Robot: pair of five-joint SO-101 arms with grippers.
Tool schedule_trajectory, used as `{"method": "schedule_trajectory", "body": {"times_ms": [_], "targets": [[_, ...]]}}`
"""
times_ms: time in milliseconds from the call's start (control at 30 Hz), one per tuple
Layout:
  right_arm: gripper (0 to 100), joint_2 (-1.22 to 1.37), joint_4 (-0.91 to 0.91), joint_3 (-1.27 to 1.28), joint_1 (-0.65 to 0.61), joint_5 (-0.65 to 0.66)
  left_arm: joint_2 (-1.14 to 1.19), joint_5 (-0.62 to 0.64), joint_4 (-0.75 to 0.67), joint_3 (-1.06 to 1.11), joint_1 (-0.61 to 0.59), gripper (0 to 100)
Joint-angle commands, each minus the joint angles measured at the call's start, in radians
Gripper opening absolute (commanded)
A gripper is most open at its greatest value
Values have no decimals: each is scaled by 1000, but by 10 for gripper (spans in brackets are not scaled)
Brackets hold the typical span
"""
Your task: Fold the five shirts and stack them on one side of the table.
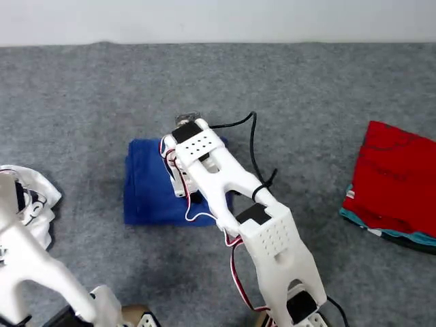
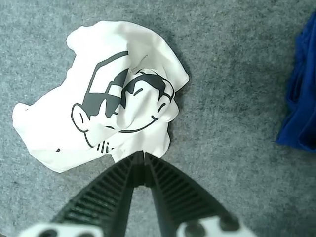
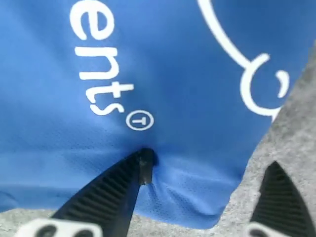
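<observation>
A blue shirt (image 1: 146, 184) lies folded at the table's middle. My right gripper (image 1: 182, 185) is over its right part, open. In the right wrist view one fingertip (image 3: 143, 160) presses into the blue shirt (image 3: 163, 74) near its edge, and the other finger (image 3: 274, 197) hangs over bare table. A crumpled white shirt (image 1: 34, 201) with a black cartoon face lies at the far left. My left gripper (image 2: 143, 157) is shut, its tips above the edge of the white shirt (image 2: 113, 98); no cloth is pinched.
A folded red shirt (image 1: 398, 174) lies at the right edge on top of a teal one (image 1: 388, 228). The grey felt table (image 1: 306, 102) is bare at the back. A black cable (image 1: 252, 146) loops along the right arm.
</observation>
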Motion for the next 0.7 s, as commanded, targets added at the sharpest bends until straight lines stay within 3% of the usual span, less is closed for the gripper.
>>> {"method": "schedule_trajectory", "body": {"times_ms": [0, 167, 500, 667], "targets": [[225, 33, -4, 11, -12, -5, -8, 8, -2, -1, 6, 5], [4, 48, -2, 11, -12, 51, -8, 8, -12, -2, 6, 5], [10, -30, 114, 11, 44, 215, -8, 14, -12, -2, 6, 5], [10, -108, 193, 11, 157, 448, -8, 14, -11, -2, 6, 5]]}}
